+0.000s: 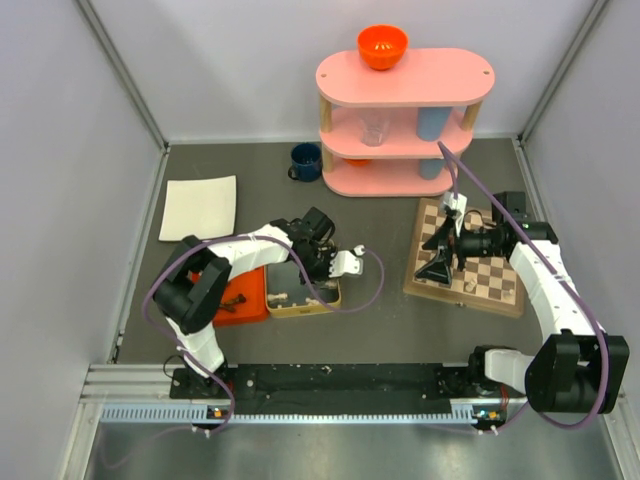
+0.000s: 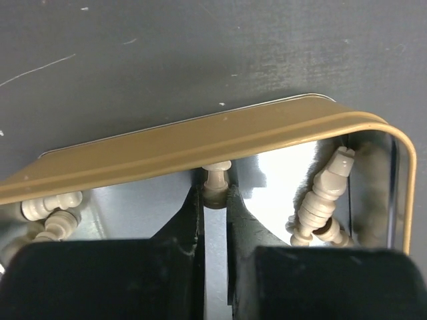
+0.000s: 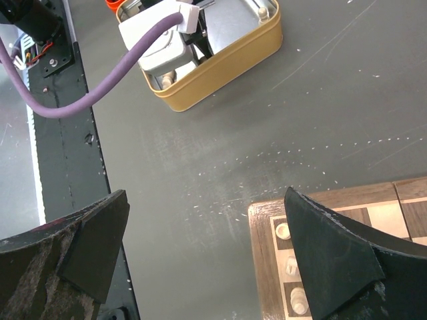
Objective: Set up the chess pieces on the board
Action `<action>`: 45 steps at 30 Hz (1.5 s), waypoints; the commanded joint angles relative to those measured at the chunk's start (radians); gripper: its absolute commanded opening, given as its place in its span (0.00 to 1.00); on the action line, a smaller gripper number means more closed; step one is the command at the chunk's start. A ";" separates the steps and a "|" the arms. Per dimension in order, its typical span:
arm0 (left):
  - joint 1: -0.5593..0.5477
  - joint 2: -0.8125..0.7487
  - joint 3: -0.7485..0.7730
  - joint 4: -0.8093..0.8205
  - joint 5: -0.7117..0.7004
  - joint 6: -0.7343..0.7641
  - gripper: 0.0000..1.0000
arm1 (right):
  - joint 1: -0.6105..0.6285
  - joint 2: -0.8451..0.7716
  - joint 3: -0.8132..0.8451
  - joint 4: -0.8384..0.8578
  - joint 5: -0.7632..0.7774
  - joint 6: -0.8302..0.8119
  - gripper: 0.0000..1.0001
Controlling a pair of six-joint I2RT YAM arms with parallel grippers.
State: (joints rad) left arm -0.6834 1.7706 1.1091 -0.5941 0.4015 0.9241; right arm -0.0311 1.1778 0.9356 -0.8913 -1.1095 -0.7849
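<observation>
left wrist view: left hand [image 2: 215,203] is pinched on a cream piece [image 2: 217,175], probably a pawn, inside the tin [image 2: 200,143]. right hand [image 3: 208,250] is wide open over the board [image 3: 261,220] edge. pick step; next needs a straight lift clear of the tin wall, then a carry to the board.

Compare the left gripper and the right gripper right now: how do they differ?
Place: the left gripper is down in the tin, the right gripper hangs over the board's edge. Grip: the left gripper's fingers pinch a pale chess piece, the right gripper's are spread wide with nothing between. Both have black fingers.
</observation>
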 commanded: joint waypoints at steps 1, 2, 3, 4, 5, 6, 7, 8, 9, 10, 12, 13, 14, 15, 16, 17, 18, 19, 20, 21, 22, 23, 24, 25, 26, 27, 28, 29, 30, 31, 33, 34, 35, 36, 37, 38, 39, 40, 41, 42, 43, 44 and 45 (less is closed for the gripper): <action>0.001 -0.019 0.000 0.051 -0.058 -0.022 0.00 | -0.007 -0.027 -0.003 0.000 -0.039 -0.025 0.99; 0.001 -0.039 -0.008 0.056 -0.073 -0.028 0.00 | -0.007 -0.027 -0.001 0.000 -0.041 -0.025 0.99; 0.001 -0.051 -0.017 0.060 -0.079 -0.033 0.00 | -0.007 -0.026 -0.003 -0.001 -0.041 -0.027 0.99; 0.001 -0.063 -0.023 0.065 -0.088 -0.053 0.00 | -0.007 -0.024 -0.004 0.000 -0.042 -0.028 0.99; 0.004 -0.092 -0.037 0.073 -0.096 -0.062 0.00 | -0.007 -0.024 -0.004 -0.001 -0.044 -0.028 0.99; 0.005 -0.109 -0.044 0.076 -0.096 -0.085 0.00 | -0.007 -0.023 -0.006 -0.003 -0.044 -0.031 0.99; 0.015 -0.126 -0.052 0.082 -0.093 -0.097 0.00 | -0.007 -0.021 -0.006 -0.003 -0.043 -0.033 0.99; 0.016 -0.158 -0.066 0.086 -0.081 -0.111 0.00 | -0.007 -0.020 -0.007 -0.003 -0.042 -0.034 0.99; 0.019 -0.175 -0.072 0.088 -0.076 -0.135 0.00 | -0.007 -0.020 -0.008 -0.003 -0.044 -0.039 0.99; 0.027 -0.192 -0.080 0.091 -0.072 -0.149 0.00 | -0.007 -0.017 -0.009 -0.005 -0.049 -0.043 0.99; 0.030 -0.240 -0.097 0.093 -0.061 -0.194 0.00 | -0.001 -0.014 -0.009 -0.009 -0.056 -0.053 0.99; 0.038 -0.270 -0.101 0.093 -0.050 -0.208 0.00 | 0.005 -0.010 -0.009 -0.009 -0.059 -0.056 0.99; 0.041 -0.289 -0.113 0.093 -0.041 -0.224 0.00 | 0.014 -0.009 -0.008 -0.011 -0.064 -0.060 0.99; 0.048 -0.304 -0.120 0.096 -0.012 -0.258 0.00 | 0.025 -0.007 -0.006 -0.011 -0.065 -0.071 0.99; 0.050 -0.338 -0.126 0.097 -0.001 -0.278 0.00 | 0.063 -0.006 0.000 -0.011 -0.067 -0.074 0.99; 0.053 -0.355 -0.133 0.099 0.009 -0.301 0.00 | 0.082 -0.001 0.006 -0.011 -0.069 -0.085 0.99; 0.058 -0.370 -0.134 0.100 0.038 -0.348 0.00 | 0.100 0.002 0.012 -0.012 -0.066 -0.089 0.99; 0.059 -0.399 -0.137 0.100 0.057 -0.376 0.00 | 0.144 0.006 0.032 -0.011 -0.064 -0.089 0.99; 0.059 -0.414 -0.140 0.103 0.080 -0.405 0.00 | 0.164 0.020 0.048 -0.009 -0.055 -0.080 0.99; 0.059 -0.430 -0.140 0.111 0.104 -0.463 0.00 | 0.189 0.031 0.064 -0.009 -0.050 -0.068 0.99; 0.061 -0.459 -0.140 0.122 0.158 -0.497 0.00 | 0.233 0.042 0.101 -0.009 -0.047 -0.054 0.98; 0.059 -0.474 -0.147 0.138 0.181 -0.536 0.00 | 0.256 0.069 0.121 -0.006 -0.040 -0.003 0.98; 0.061 -0.491 -0.153 0.157 0.207 -0.609 0.00 | 0.275 0.085 0.141 0.020 -0.039 0.048 0.98; 0.059 -0.522 -0.169 0.210 0.271 -0.645 0.00 | 0.287 0.098 0.173 0.049 -0.038 0.118 0.97; 0.059 -0.539 -0.181 0.243 0.298 -0.684 0.00 | 0.309 0.118 0.187 0.084 -0.044 0.268 0.95; 0.059 -0.554 -0.198 0.291 0.331 -0.765 0.00 | 0.316 0.152 0.201 0.130 -0.044 0.332 0.94; 0.058 -0.582 -0.234 0.382 0.353 -0.812 0.00 | 0.327 0.167 0.228 0.141 -0.046 0.387 0.92; 0.058 -0.594 -0.251 0.434 0.388 -0.855 0.00 | 0.347 0.181 0.242 0.146 -0.046 0.464 0.91; 0.058 -0.602 -0.268 0.473 0.398 -0.919 0.00 | 0.362 0.201 0.261 0.156 -0.032 0.499 0.90; 0.056 -0.611 -0.290 0.532 0.404 -0.961 0.00 | 0.378 0.206 0.267 0.157 -0.009 0.527 0.88; 0.048 -0.612 -0.301 0.563 0.415 -1.019 0.00 | 0.428 0.221 0.279 0.161 0.020 0.598 0.86; 0.045 -0.608 -0.305 0.576 0.418 -1.030 0.00 | 0.442 0.226 0.281 0.164 0.037 0.614 0.86; 0.041 -0.606 -0.307 0.586 0.419 -1.047 0.00 | 0.476 0.230 0.282 0.166 0.040 0.639 0.86; 0.033 -0.603 -0.305 0.586 0.421 -1.051 0.00 | 0.490 0.233 0.284 0.170 0.045 0.648 0.86; 0.030 -0.597 -0.304 0.586 0.421 -1.058 0.00 | 0.505 0.241 0.287 0.173 0.057 0.657 0.86; 0.025 -0.594 -0.302 0.614 0.419 -1.068 0.00 | 0.517 0.246 0.289 0.173 0.065 0.662 0.86; 0.016 -0.589 -0.302 0.619 0.421 -1.073 0.00 | 0.540 0.252 0.295 0.175 0.076 0.667 0.86; 0.012 -0.586 -0.302 0.622 0.421 -1.077 0.00 | 0.549 0.264 0.296 0.176 0.095 0.667 0.85; 0.001 -0.585 -0.302 0.631 0.418 -1.084 0.00 | 0.557 0.270 0.299 0.180 0.099 0.673 0.83; -0.004 -0.580 -0.302 0.634 0.415 -1.085 0.00 | 0.568 0.278 0.304 0.180 0.100 0.674 0.81; -0.008 -0.579 -0.305 0.639 0.413 -1.088 0.00 | 0.570 0.289 0.308 0.183 0.099 0.677 0.74; -0.016 -0.576 -0.305 0.642 0.412 -1.093 0.00 | 0.574 0.293 0.313 0.181 0.099 0.682 0.69; -0.018 -0.573 -0.305 0.648 0.404 -1.094 0.00 | 0.577 0.298 0.322 0.183 0.099 0.684 0.67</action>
State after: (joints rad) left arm -0.6834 1.1873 0.8070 -0.0360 0.7918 -0.1303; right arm 0.5243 1.4578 1.1938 -0.7406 -1.0283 -0.1436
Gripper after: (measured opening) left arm 0.078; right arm 0.709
